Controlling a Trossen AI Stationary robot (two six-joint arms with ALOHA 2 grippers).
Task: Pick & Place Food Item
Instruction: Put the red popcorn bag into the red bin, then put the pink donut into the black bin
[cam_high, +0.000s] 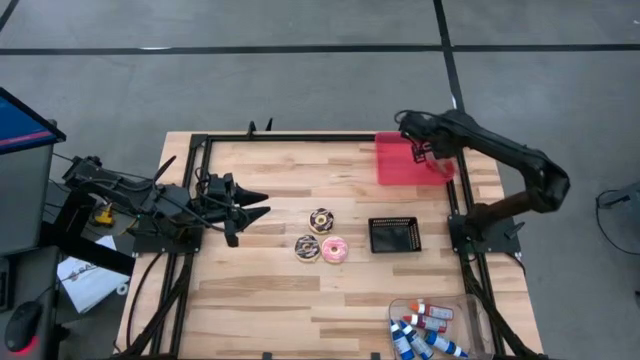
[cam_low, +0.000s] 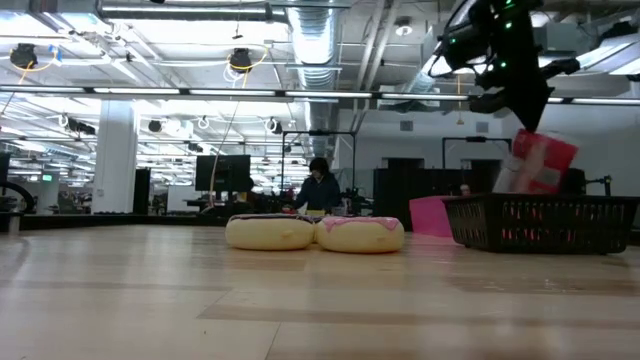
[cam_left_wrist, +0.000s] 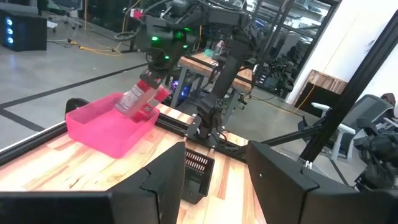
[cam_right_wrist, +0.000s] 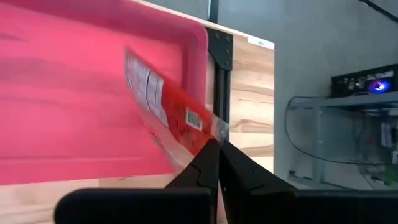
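Observation:
A red and white food packet (cam_right_wrist: 163, 107) hangs over the pink bin (cam_high: 398, 162) at the table's far right, with my right gripper (cam_right_wrist: 217, 148) shut on it. The same packet (cam_left_wrist: 140, 98) shows in the left wrist view above the bin's near rim (cam_left_wrist: 102, 134). My left gripper (cam_high: 262, 203) stands open and level over the table's left side, holding nothing. Three donuts (cam_high: 322, 238) lie flat on the table's middle. My right gripper pinches the packet's upper end (cam_right_wrist: 206, 132) between its two shut fingertips. The fingers come slanting down from above. The packet (cam_low: 537, 160) hangs tilted below them over the pink bin; whether its lower end touches the bin I cannot tell.
A black mesh basket (cam_high: 395, 235) stands right of the donuts. A clear container (cam_high: 432, 322) with several tubes sits at the near right corner. A black frame (cam_high: 300, 137) runs along the table's edges. A person shows far off in the room behind.

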